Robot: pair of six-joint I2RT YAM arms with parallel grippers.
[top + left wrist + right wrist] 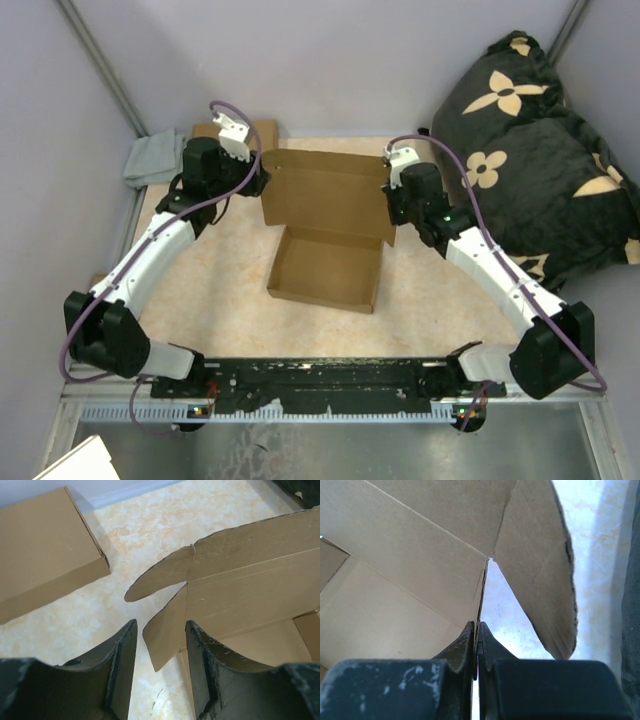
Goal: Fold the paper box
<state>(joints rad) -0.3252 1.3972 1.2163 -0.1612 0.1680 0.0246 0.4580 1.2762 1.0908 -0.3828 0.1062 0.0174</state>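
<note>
Black fingertips of the right gripper (476,628) fill the bottom of its wrist view, drawn together until only a sliver of gap is left. A cardboard panel seen edge-on runs down into that gap, so the gripper appears to be pinching the right end of the raised lid (325,190), probably to steady it while the other side is worked.

The paper box (325,268) sits mid-table (430,300), with its tray formed and open toward the near edge and its lid standing along the far side.

At the lid's left end, the left gripper (161,628) has its jaws partly open on either side of a loose side flap (165,632), likely lined up to grasp it and fold it inward. A second, closed cardboard box (45,545) lies toward the far left corner, well apart.
</note>
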